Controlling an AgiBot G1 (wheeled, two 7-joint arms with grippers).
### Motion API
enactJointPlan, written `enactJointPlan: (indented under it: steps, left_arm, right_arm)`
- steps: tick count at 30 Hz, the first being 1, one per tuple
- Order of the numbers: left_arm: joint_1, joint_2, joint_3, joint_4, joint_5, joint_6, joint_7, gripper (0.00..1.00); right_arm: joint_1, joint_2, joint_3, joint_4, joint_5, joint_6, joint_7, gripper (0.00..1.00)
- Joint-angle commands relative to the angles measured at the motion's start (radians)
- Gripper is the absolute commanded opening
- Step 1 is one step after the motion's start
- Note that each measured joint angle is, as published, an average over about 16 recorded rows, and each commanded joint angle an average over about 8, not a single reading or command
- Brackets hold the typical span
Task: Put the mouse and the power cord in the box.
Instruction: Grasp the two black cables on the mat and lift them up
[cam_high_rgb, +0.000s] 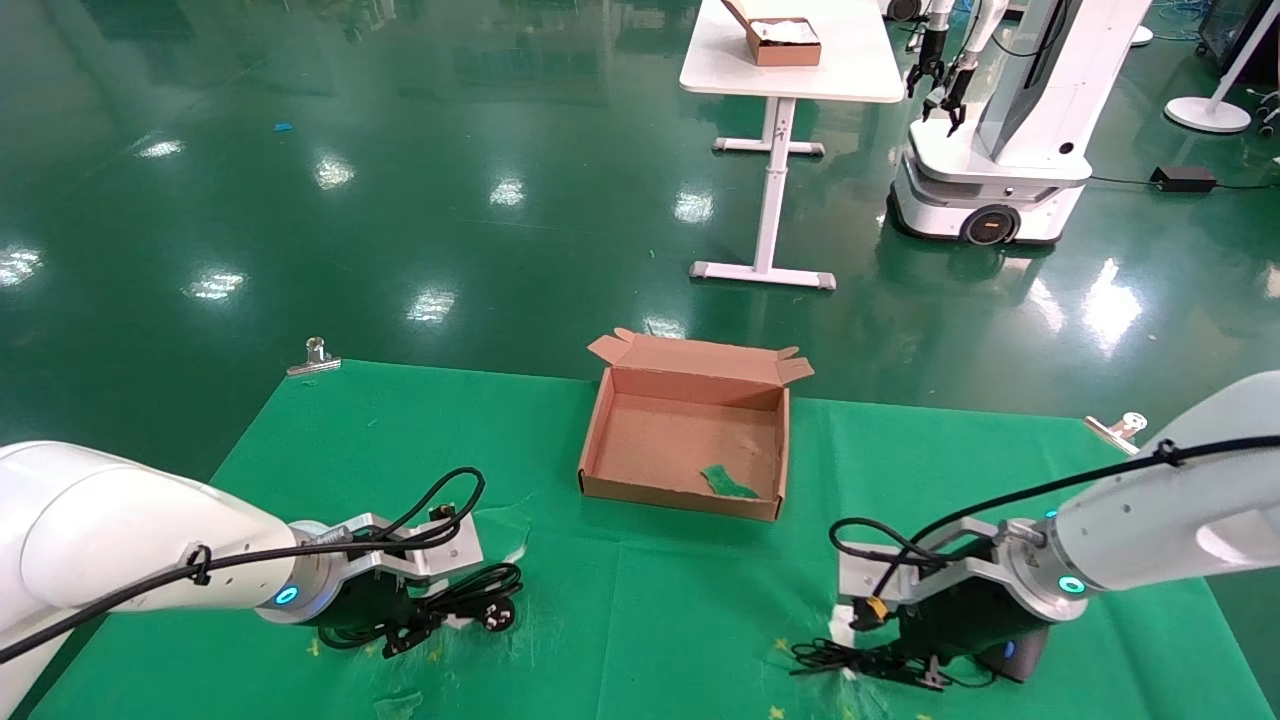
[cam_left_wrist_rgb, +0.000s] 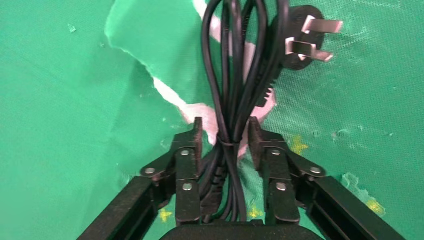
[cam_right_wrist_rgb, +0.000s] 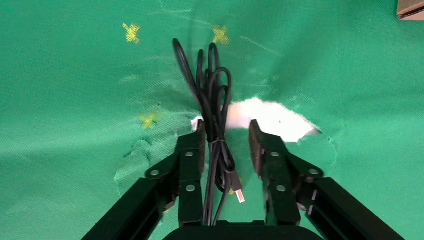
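Two arms reach low over a worktop (cam_high_rgb: 620, 610) draped in green cloth, clipped at its far corners – the cloth is torn in places, white showing through, with small yellow marks scattered on it. The box (cam_high_rgb: 688, 430) sits open near the far edge, about midway across, lid flap raised, a green scrap (cam_high_rgb: 728, 483) on its floor. Near the front left corner the left pincer (cam_left_wrist_rgb: 225, 132) straddles the bundled power cord (cam_left_wrist_rgb: 235, 75), its jaws open and just beside the strands, the pronged plug lying beyond. Near the front right corner the right pincer (cam_right_wrist_rgb: 227, 135) stands wide around the thin coiled cable of the mouse (cam_high_rgb: 1010, 655), whose body rests at the front edge. Beyond lies glossy green floor – a white table (cam_high_rgb: 795, 60) carrying a smaller box, and another white robot (cam_high_rgb: 1000, 130).
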Motion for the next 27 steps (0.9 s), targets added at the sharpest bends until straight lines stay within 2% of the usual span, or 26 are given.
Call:
enactJointPlan:
  steps: [1,27]
  left_arm:
    - [0.000,0.000,0.000,0.000,0.000,0.000,0.000,0.00]
    - [0.000,0.000,0.000,0.000,0.001,0.000,0.000,0.00]
  right_arm:
    - [0.000,0.000,0.000,0.000,0.000,0.000,0.000,0.00]
    - [0.000,0.001,0.000,0.001,0.000,0.000,0.000,0.00]
